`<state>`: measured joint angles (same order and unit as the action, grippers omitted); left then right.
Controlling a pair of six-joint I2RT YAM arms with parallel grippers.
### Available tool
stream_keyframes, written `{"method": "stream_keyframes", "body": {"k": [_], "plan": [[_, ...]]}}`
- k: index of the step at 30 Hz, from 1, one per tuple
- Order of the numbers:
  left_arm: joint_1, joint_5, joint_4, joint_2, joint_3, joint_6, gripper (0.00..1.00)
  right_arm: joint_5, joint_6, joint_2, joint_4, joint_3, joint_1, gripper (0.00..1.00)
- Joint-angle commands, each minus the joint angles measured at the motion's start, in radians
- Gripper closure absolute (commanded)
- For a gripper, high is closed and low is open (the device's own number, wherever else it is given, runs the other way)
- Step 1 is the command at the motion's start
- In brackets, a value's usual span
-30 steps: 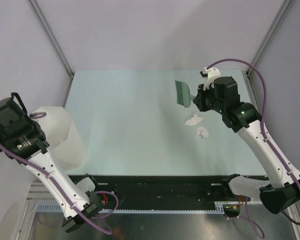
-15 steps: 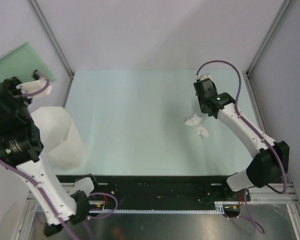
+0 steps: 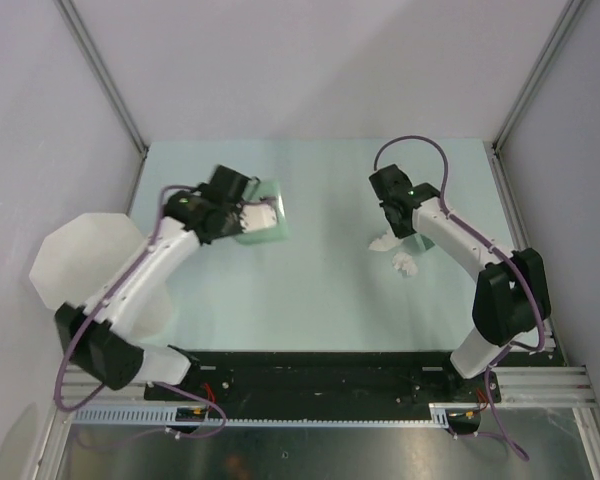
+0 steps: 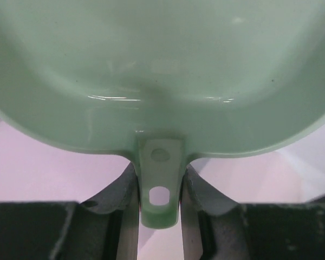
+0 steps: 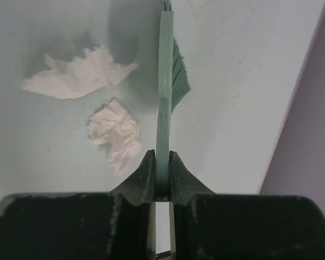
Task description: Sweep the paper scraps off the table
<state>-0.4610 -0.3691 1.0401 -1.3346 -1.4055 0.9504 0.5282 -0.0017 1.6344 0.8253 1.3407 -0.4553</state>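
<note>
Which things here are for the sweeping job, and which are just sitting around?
For the job: paper scraps, green brush in the right gripper, green dustpan in the left gripper, table, white bin at the left.
Just sitting: grey walls.

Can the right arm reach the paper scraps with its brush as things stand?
Probably yes: the brush in the right pincer sits just beside the paper scraps, only bare table between.
</note>
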Motion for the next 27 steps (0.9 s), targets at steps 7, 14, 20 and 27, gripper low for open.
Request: {"method": "stream_keyframes", "body": {"k": [7, 14, 20, 27], "plan": [[-0.119, 0.18, 0.071, -0.245, 0.2, -0.236, 1.0, -0.402, 0.054, -0.041, -0.161, 0.014, -0.117, 1.0], [-0.13, 0.187, 0.067, -0.323, 0.25, -0.252, 1.0, -0.628, 0.127, -0.111, -0.249, 0.026, -0.175, 1.0], [-0.169, 0.151, 0.061, -0.382, 0.315, -0.266, 1.0, -0.335, 0.095, -0.2, -0.16, 0.075, -0.18, 1.0], [-0.206, 0.153, 0.057, -0.436, 0.263, -0.285, 1.0, -0.116, 0.153, -0.205, 0.127, 0.127, -0.247, 1.0]]}}
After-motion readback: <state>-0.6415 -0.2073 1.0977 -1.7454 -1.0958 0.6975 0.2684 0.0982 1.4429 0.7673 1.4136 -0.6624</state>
